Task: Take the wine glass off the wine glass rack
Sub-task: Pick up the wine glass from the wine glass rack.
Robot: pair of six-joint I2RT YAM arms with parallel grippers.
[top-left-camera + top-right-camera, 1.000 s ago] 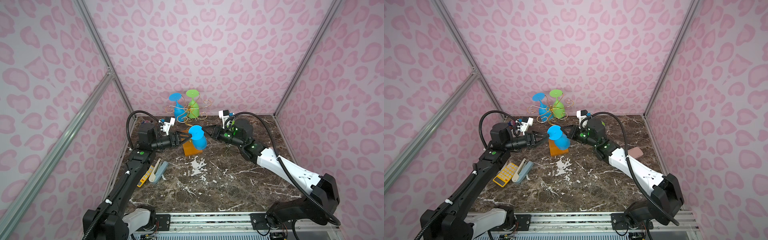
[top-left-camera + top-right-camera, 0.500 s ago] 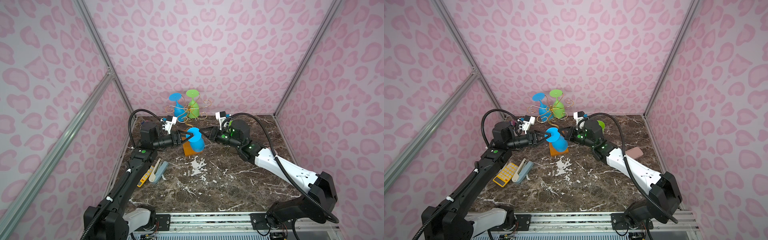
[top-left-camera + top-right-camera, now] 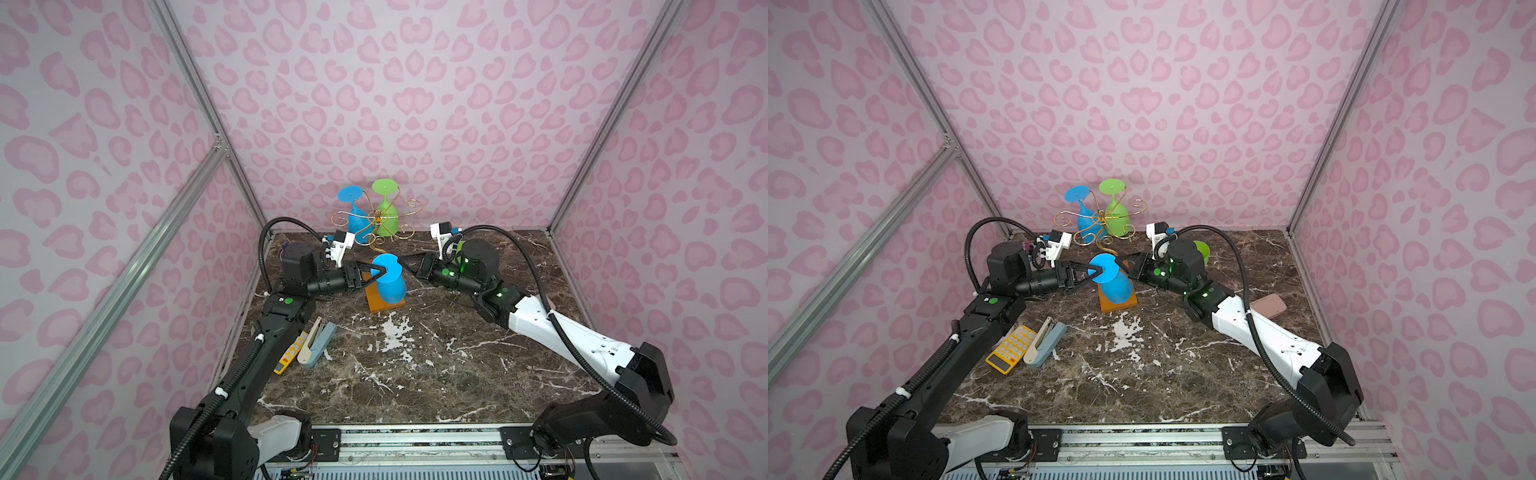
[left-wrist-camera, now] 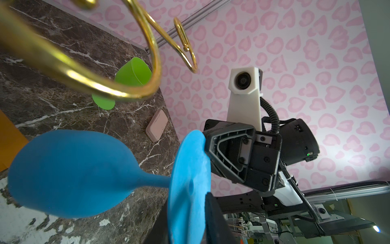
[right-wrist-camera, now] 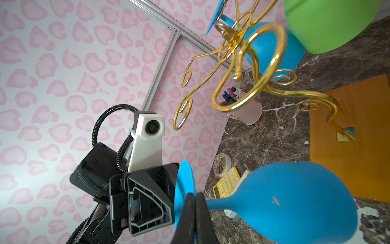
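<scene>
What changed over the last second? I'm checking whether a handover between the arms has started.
The left gripper moved slightly forward at the blue wine glass, its jaws around the rim of the foot; whether it pinches yet is unclear. The glass shifted slightly toward the left arm. The right gripper stayed shut on the rim of the foot, and the wine glass rack stayed put.

Glossy gold-wire wine glass rack (image 4: 69, 74), matt blue wine glass (image 4: 69, 173), polished marble tabletop (image 3: 415, 374).
</scene>
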